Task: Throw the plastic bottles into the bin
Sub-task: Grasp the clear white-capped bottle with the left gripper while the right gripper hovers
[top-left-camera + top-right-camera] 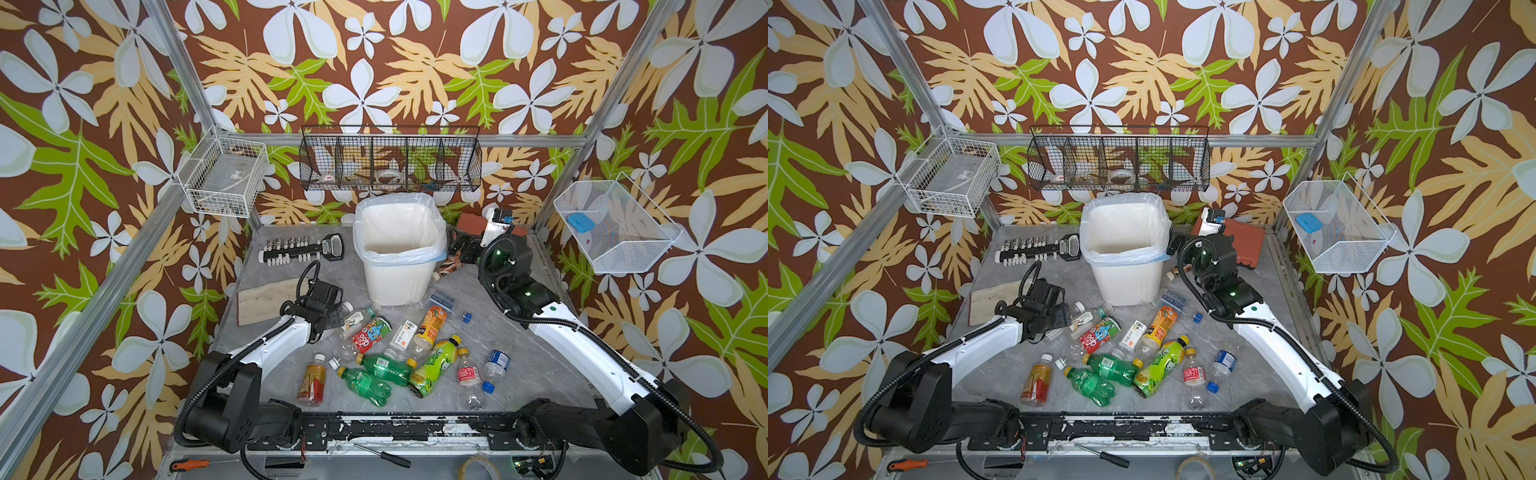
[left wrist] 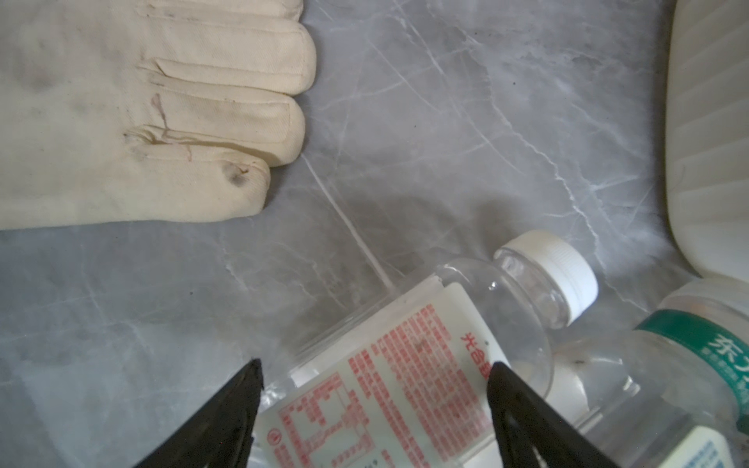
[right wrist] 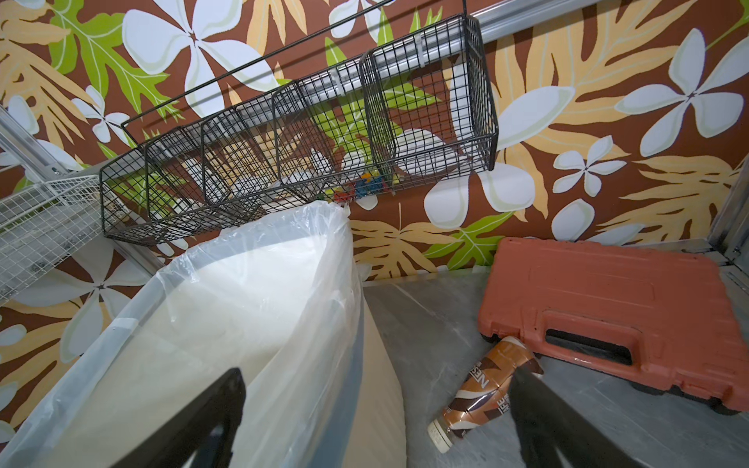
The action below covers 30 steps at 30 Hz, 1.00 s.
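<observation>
Several plastic bottles lie on the grey table in front of the bin point(image 1: 395, 282) point(image 1: 1125, 282), among them two green bottles point(image 1: 386, 368), an orange bottle point(image 1: 432, 326) and a red-labelled bottle point(image 1: 372, 334). My left gripper point(image 1: 337, 322) point(image 2: 375, 377) is low at the pile's left edge. Its jaws stand open astride a clear bottle with a white, red-printed label point(image 2: 405, 364) that lies on the table. My right gripper point(image 1: 461, 249) point(image 3: 379, 375) hovers open and empty over the bin's right rim point(image 3: 283, 304). A brown coffee bottle point(image 3: 482, 393) lies beside the bin.
A cream work glove point(image 1: 266, 301) point(image 2: 142, 113) lies left of the left gripper. A socket rail point(image 1: 291, 249) sits at the back left and a red-brown tool case point(image 3: 608, 316) at the back right. Wire baskets point(image 1: 390, 162) hang on the walls. Blue caps point(image 1: 466, 318) sit on some of the bottles.
</observation>
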{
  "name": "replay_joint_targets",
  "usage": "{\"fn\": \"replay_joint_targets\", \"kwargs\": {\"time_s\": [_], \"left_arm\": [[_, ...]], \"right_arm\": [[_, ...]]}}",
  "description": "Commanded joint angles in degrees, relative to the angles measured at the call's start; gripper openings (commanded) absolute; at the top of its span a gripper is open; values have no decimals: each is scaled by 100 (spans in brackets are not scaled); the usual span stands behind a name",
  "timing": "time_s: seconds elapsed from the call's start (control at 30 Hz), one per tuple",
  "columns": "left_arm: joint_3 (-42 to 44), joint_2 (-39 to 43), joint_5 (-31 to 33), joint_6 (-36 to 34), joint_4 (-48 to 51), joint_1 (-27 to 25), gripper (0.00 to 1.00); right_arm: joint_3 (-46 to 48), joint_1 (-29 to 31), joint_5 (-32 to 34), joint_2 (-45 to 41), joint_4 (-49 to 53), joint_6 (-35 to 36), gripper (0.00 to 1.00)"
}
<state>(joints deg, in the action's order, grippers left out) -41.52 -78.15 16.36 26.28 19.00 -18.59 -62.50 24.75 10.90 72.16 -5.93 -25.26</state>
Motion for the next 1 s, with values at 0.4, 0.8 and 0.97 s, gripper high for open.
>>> {"fn": "replay_joint_targets", "kwargs": {"time_s": [0.4,0.8,0.97], "left_arm": [[-314,-202,-241,-231,209,-6,100],[-439,-601,103,-119,209,-6,100],[-565,-762,357,-20,209,-7,100]], "right_arm": [[-8,-5,35,34,-213,-46,100],[1,-1,-35,79,-282,-133,100],[6,3,-46,81,-294,-157,100]]}}
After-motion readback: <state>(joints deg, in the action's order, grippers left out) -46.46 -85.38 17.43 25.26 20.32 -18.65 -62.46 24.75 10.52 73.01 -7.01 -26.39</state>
